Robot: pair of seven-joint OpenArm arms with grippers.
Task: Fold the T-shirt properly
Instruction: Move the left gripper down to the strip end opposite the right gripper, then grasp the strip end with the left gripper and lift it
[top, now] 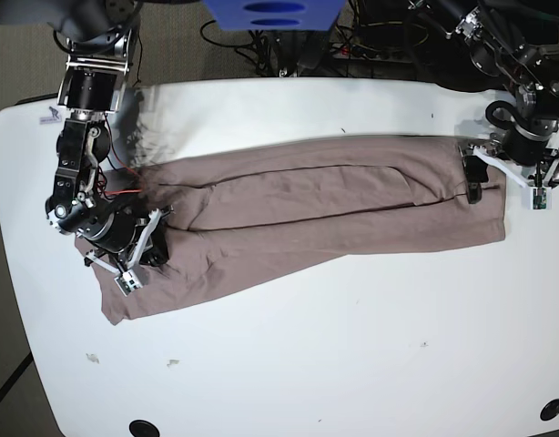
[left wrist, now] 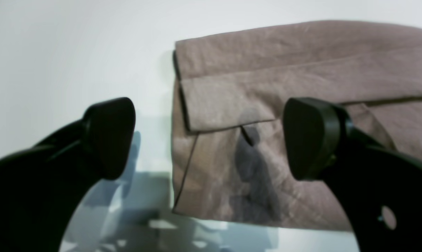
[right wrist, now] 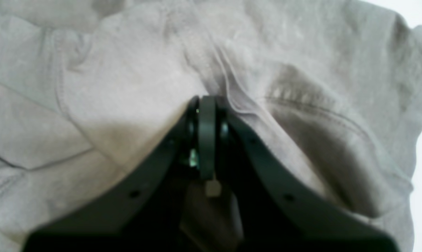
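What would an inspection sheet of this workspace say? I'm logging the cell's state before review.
Surface: white table, a few small specks and two dark holes near its front edge.
Job's things: T-shirt lies flat in a long band across the table, sides folded in, wrinkled.
Clutter: nothing seen beyond the specks.
Grippers: right gripper shut on the T-shirt; left gripper open, over the T-shirt's other end.
Cables: red wire on the right arm; cable tangle behind the table.
Surroundings: blue object beyond the far edge, dark floor.
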